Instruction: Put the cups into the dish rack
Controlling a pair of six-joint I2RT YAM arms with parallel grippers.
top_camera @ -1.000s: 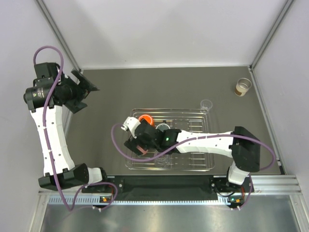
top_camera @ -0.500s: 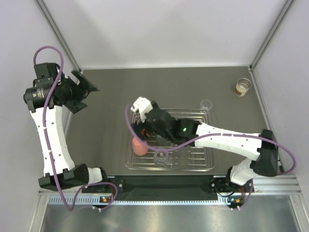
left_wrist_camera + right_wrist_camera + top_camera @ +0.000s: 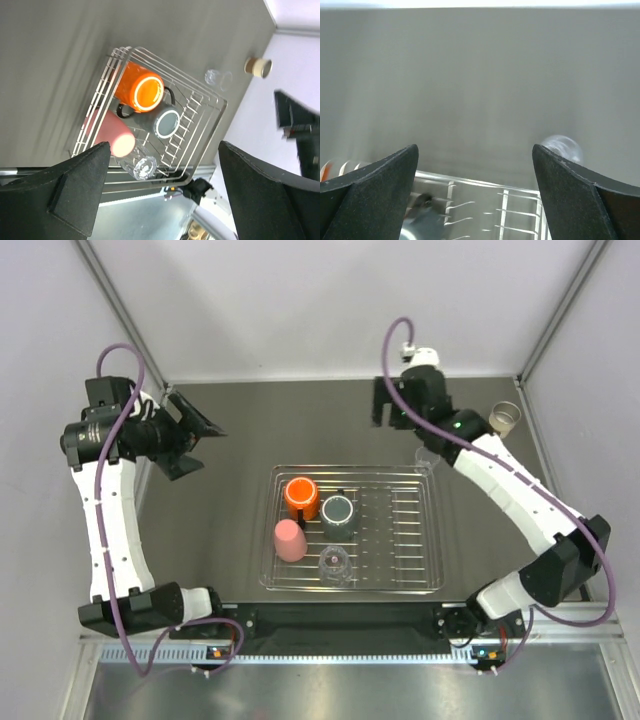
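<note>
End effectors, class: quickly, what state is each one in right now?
Left end effector: open, holding nothing.
Right end effector: open, holding nothing.

Top view: bright, even, diffuse light; shadows faint. Right wrist view: blurred throughout, dish rack smeared. Left wrist view: sharp; streaky sheen on table.

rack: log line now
rack: orange cup, grey cup, pink cup, clear cup | outside: far clear cup, cream cup | left gripper, right gripper open
</note>
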